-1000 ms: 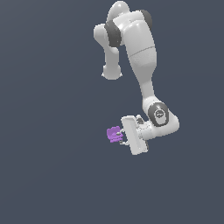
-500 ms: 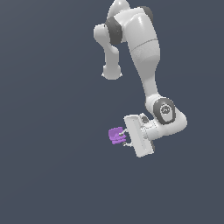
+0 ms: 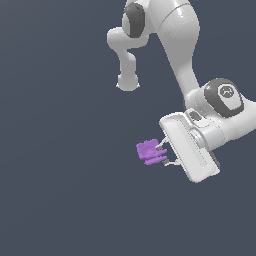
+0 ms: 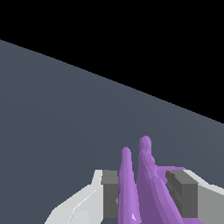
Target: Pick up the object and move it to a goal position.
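The object [image 3: 148, 151] is a small bright-purple lumpy thing, held between the fingers of my white gripper [image 3: 162, 154] toward the exterior view's right. The gripper is shut on it and tilted, its fingers pointing to the exterior view's left. In the wrist view the purple object [image 4: 142, 183] stands between the two grey finger pads [image 4: 109, 192], close to the camera, its tips sticking out past them. No goal marker shows in either view.
The white arm [image 3: 180, 55] reaches down from the top of the exterior view to the wrist [image 3: 222, 100]. A plain dark grey floor [image 3: 60, 175] lies all around; in the wrist view its far edge [image 4: 109, 83] meets black.
The gripper with the purple object in it has shifted slightly toward the exterior view's right and a little nearer to that view's camera. The grip on the object is unchanged.
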